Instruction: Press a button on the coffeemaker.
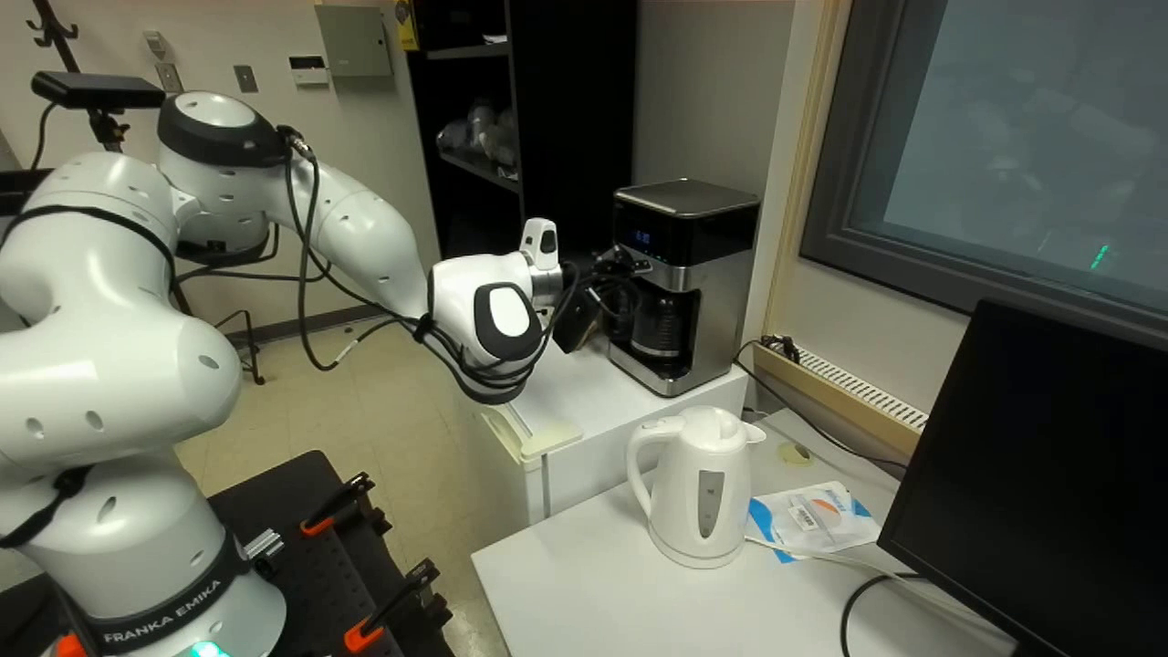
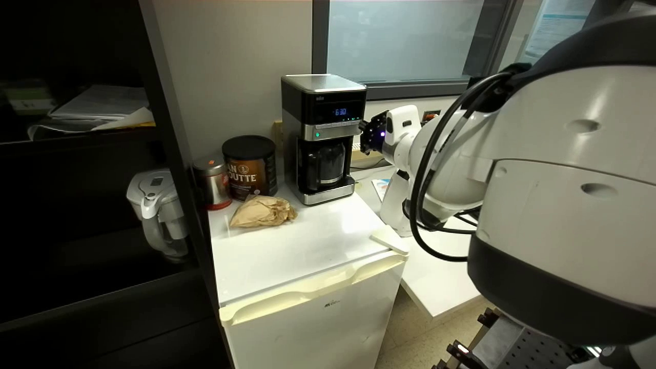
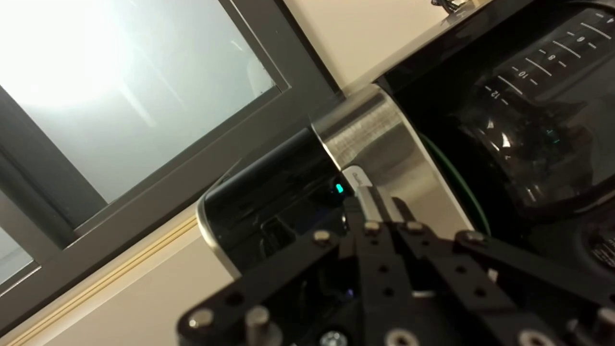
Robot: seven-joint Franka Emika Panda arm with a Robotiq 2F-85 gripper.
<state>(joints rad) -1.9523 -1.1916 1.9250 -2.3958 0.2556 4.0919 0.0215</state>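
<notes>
The black and steel coffeemaker (image 1: 703, 246) stands on the small white fridge, also seen in an exterior view (image 2: 320, 110). Its display (image 2: 340, 112) reads 6:30, and a green light (image 2: 317, 134) glows on the silver band. The dark carafe (image 2: 330, 163) sits inside. My gripper (image 1: 639, 266) is at the machine's front, by the right end of the silver band (image 2: 363, 125). In the wrist view its fingertips (image 3: 377, 202) are together with nothing seen between them, over a light lettered button (image 3: 357, 177) beside a cyan light. Whether they touch it I cannot tell.
A white kettle (image 1: 701, 493) stands on the white desk, near a packet (image 1: 812, 518) and a monitor (image 1: 1040, 456). A coffee can (image 2: 251, 169), a steel canister (image 2: 212, 184) and a crumpled paper bag (image 2: 262, 211) are beside the coffeemaker. A window frame (image 3: 192, 166) is behind.
</notes>
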